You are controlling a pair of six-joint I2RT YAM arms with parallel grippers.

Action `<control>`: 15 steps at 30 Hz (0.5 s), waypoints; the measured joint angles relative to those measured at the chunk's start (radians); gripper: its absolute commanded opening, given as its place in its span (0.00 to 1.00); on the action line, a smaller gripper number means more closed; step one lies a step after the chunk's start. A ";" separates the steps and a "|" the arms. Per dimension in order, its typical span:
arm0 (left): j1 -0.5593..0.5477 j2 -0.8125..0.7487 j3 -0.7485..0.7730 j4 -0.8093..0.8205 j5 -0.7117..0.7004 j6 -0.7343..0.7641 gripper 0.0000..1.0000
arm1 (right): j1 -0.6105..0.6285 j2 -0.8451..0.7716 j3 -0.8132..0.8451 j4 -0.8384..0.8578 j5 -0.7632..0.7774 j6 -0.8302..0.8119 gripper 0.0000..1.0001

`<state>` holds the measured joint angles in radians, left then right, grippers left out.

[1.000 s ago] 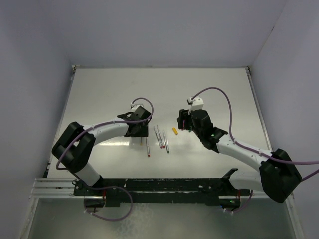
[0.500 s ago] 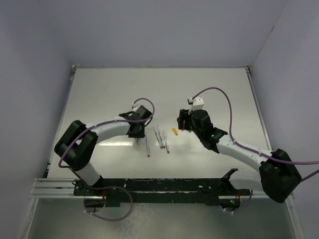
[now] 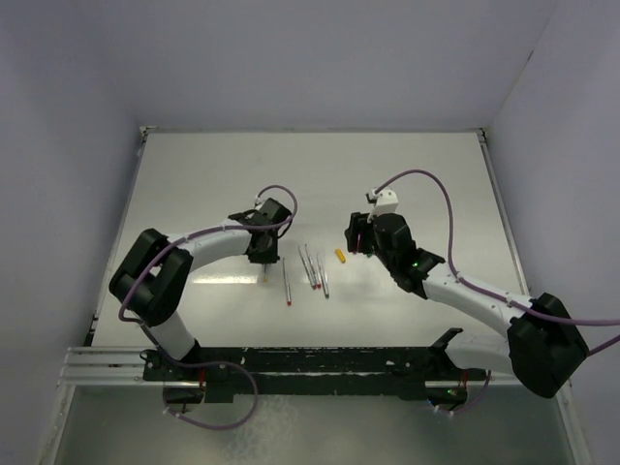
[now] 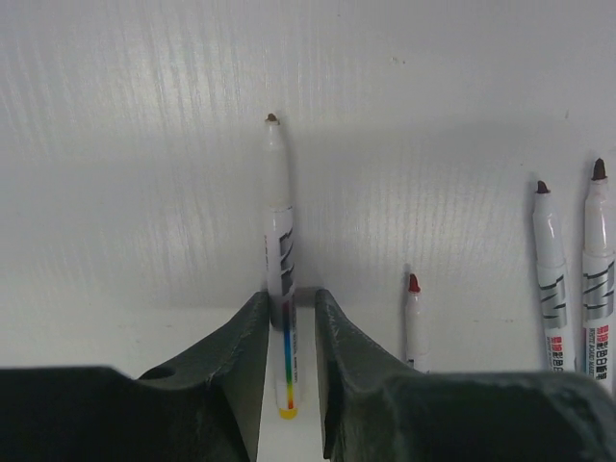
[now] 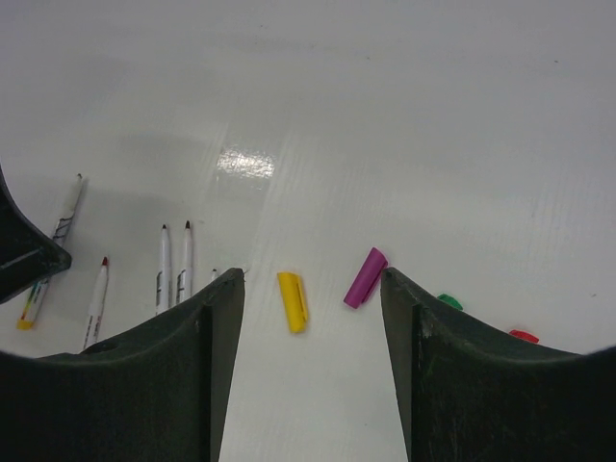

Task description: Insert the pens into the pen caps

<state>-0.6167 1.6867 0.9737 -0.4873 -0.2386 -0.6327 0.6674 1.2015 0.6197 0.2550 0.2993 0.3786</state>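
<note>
Left gripper (image 4: pixel 292 308) is seen closing on a pen (image 4: pixel 280 231), whose barrel lies between the two fingertips. The dark tip of this pen is pointed away from the wrist, and its yellow end is seen back in the slot between the fingers. The pen lies on the white table (image 3: pixel 407 174), where its shadow is cast beside it.

To the right in the left wrist view, a red-tipped pen (image 4: pixel 414 322) is laid flat, and further right two dark-tipped pens (image 4: pixel 549 260) are laid side by side, near each other and roughly parallel. From above, these loose pens are found between the two grippers.

Right gripper (image 5: pixel 310 279) is held wide open with nothing in it, above the table. Between its fingers, a yellow cap (image 5: pixel 294 302) and a purple cap (image 5: pixel 365 278) are seen lying close together but apart. A green cap (image 5: pixel 449 301) and a red cap (image 5: pixel 524 336) are partly hidden behind the right-hand finger. No cap is fitted on any pen.
</note>
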 measured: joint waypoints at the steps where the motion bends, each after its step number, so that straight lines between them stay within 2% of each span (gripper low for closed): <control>1: 0.003 0.002 0.003 0.000 0.003 0.002 0.28 | 0.000 0.000 0.000 -0.004 0.000 0.002 0.61; 7: 0.008 0.010 0.010 -0.005 0.016 0.010 0.25 | 0.000 -0.005 0.000 -0.024 0.002 0.013 0.61; 8: 0.008 0.010 0.010 -0.006 0.016 0.011 0.23 | 0.000 -0.010 0.000 -0.027 0.003 0.015 0.61; 11: 0.008 0.010 0.010 -0.008 0.018 0.016 0.00 | 0.000 -0.023 0.000 -0.031 0.003 0.023 0.61; 15: 0.008 0.010 0.010 -0.008 0.029 0.017 0.00 | 0.000 -0.032 -0.003 -0.034 0.005 0.035 0.62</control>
<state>-0.6086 1.6962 0.9836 -0.4950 -0.2096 -0.6159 0.6674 1.1694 0.6170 0.2214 0.3046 0.4137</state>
